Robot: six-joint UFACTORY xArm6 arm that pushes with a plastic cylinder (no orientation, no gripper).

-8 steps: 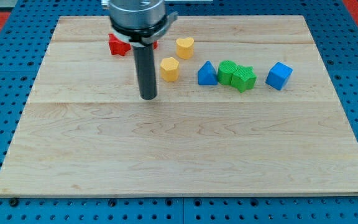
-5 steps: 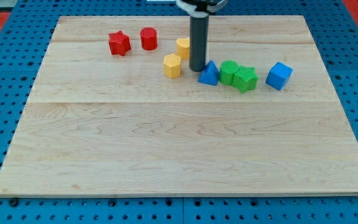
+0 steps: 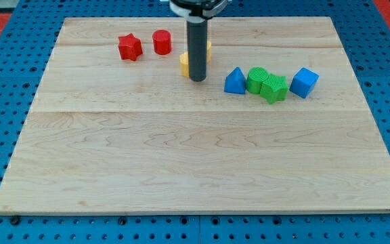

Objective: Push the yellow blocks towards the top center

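I read no brand, label or lettering anywhere in the view. My arm carries no gripper, so nothing is clasped or held; it ends in a dark rod, and my tip (image 3: 197, 79) rests on the worktop (image 3: 181, 163) in the upper middle of the board.

The rod stands in front of both yellow blocks. One yellow block (image 3: 183, 64) shows as a sliver at the rod's left edge, just above the tip; its shape cannot be made out. The other yellow block (image 3: 209, 49) shows only as a thin strip at the rod's right edge, higher up; its shape is likewise hidden. Whether my tip touches either one I cannot tell.

Toward the view's left, near the top, stand a red cylinder (image 3: 162, 42) and, just left of it, a red star-shaped block (image 3: 130, 47), close together but apart.

To the view's right of my tip runs a row: a blue triangular block (image 3: 235, 80), then two green blocks (image 3: 256, 79) (image 3: 273, 88) touching each other, then a blue cube (image 3: 304, 82) just beside the second green one.

The wooden worktop lies on a blue perforated base (image 3: 5, 88).
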